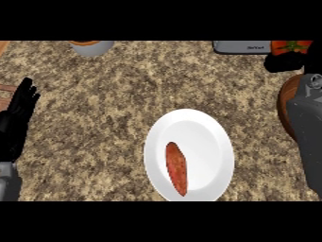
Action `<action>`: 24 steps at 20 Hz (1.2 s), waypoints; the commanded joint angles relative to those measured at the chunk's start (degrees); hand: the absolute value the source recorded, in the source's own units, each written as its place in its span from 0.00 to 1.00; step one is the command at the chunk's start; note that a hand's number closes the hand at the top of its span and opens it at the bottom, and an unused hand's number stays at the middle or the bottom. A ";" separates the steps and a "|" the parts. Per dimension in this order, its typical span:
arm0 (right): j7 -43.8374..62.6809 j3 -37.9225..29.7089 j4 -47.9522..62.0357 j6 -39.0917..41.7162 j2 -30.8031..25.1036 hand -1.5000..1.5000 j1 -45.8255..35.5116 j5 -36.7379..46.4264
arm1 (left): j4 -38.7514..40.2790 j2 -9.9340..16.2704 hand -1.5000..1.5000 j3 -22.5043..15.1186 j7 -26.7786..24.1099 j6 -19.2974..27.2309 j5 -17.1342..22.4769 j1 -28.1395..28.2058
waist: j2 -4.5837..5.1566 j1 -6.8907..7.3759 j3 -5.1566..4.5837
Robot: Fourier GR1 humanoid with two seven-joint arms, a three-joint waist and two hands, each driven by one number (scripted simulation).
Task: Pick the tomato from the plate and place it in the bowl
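The right hand [289,60] curls round the tomato [291,46] at the far right, the left hand [13,120] rests open, well apart from the plate [212,137].

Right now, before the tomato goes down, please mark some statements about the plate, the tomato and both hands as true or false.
1. The tomato lies on the white plate. False: it is at the view's upper right, in the right hand, away from the plate.
2. A long reddish-orange item lies on the plate. True.
3. The left hand touches the plate. False: it rests open at the view's left edge, fingers up, apart from the plate.
4. The right hand is curled round the tomato. True.
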 commanded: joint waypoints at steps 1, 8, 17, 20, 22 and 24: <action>-3.39 -7.08 -3.43 -3.22 -3.36 1.00 5.06 -4.50 | 1.38 -1.33 0.50 -0.37 -0.30 1.12 -0.84 -1.49 | 0.20 -0.13 0.04; -16.06 -15.87 4.24 -10.31 -8.11 1.00 12.73 -11.25 | 3.01 -0.55 0.50 0.35 -1.27 -0.95 -0.32 -2.38 | 0.30 0.16 0.05; -29.83 -20.91 28.13 -23.49 -11.24 1.00 8.21 -14.92 | 3.87 -1.43 0.50 -0.04 -3.10 -0.64 -2.48 -1.87 | 0.42 0.93 0.04; -21.24 -21.89 33.10 -9.87 -15.07 1.00 10.36 -13.57 | 0.71 -0.98 0.50 0.11 -0.36 -1.76 -0.45 -1.39 | 0.58 1.72 0.03; -25.46 -26.38 35.01 -11.47 -14.86 1.00 11.36 -19.75 | 0.56 -2.91 0.50 -1.42 0.50 1.55 -3.24 -2.92 | 0.44 0.74 0.11; -29.30 -26.08 36.46 -15.60 -11.89 0.00 13.97 -20.92 | -1.57 -1.92 0.50 -0.88 1.74 -0.29 -1.97 -1.08 | 0.30 0.89 0.08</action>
